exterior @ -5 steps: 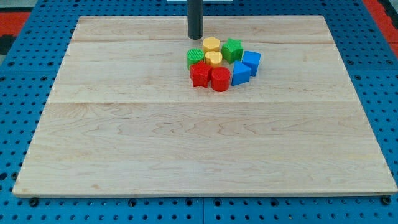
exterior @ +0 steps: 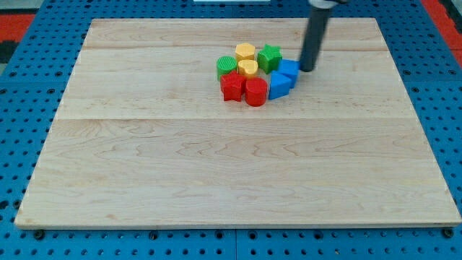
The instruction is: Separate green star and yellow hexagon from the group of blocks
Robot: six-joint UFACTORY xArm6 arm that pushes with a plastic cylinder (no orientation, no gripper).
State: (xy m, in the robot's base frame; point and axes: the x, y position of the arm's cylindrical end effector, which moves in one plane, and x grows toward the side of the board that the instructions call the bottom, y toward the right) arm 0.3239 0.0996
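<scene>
- I can read no text, label, brand, number or sign anywhere in my view.
- The bench (exterior: 216, 180) is bare wood grain, with no print or marking on it.
- The coloured blocks carry no letters or numbers that I can make out.
- The blue pegboard (exterior: 22, 108) around the bench shows only holes.

Pale wood, plastic-looking blocks, dark rod

We see a light, smooth wooden board (exterior: 216, 180) with visible grain and plank seams, on a blue perforated surface (exterior: 22, 108); the green star (exterior: 270, 57), yellow hexagon (exterior: 245, 52) and red blocks (exterior: 245, 89) look like matt, solid-coloured plastic; our rod, ending at my tip (exterior: 307, 69), is dark with a slight sheen.
</scene>
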